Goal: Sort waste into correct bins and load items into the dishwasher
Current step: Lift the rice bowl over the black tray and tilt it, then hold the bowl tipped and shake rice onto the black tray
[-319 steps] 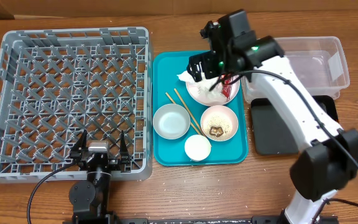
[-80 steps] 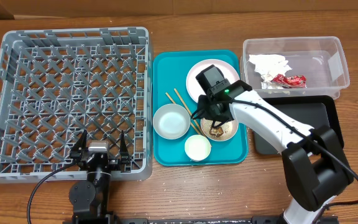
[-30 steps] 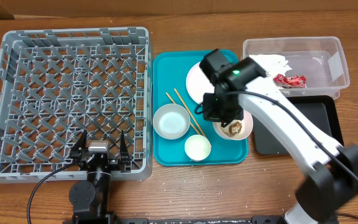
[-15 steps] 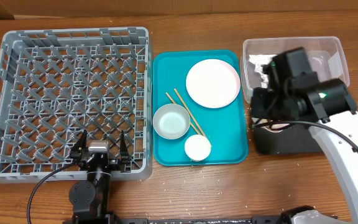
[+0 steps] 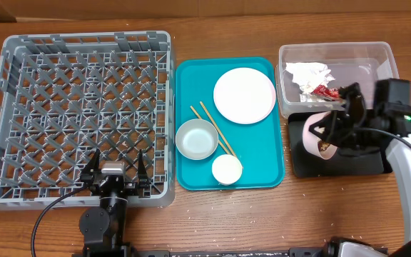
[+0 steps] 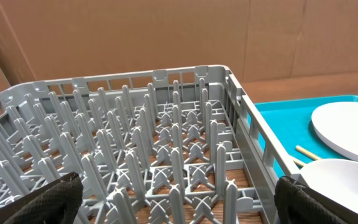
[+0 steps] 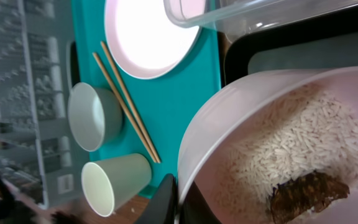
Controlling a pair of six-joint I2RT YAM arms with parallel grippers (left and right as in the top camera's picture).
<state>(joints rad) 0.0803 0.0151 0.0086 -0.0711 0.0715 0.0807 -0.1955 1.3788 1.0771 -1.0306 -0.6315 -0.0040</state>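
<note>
The right jaws are clamped tight on the rim of a white bowl [image 5: 317, 134]. The right wrist view shows one finger outside the wall and one inside. The bowl hangs steeply tilted over the left end of the black tray [image 5: 348, 163], which lies by the right edge of the table [image 5: 277, 221]. Whether the bowl touches the tray cannot be told. Rice grains [image 7: 291, 146] are spread over the bowl's inside, and a brown lump [image 7: 304, 194] lies among them.

Just behind the black tray, toward the table's far right corner, stands the clear tub [image 5: 384, 53]. A crumpled napkin [image 5: 309, 73] lies in its left half, with a red wrapper [image 5: 325, 90] just beside it.

The teal tray [image 5: 191, 78] lies in the middle of the table. A round plate [image 5: 244, 95] sits in its far right corner, a grey-blue bowl [image 5: 196, 138] by its left edge, and a small cup [image 5: 227, 169] close to its near edge. Two chopsticks [image 5: 212, 128] lie slantwise side by side, running past the grey-blue bowl's right side toward the cup.

The grey dish rack [image 5: 84, 93] fills the table's left side, just beside the teal tray. The left jaws stand wide apart at the rack's near wall, holding nothing.
</note>
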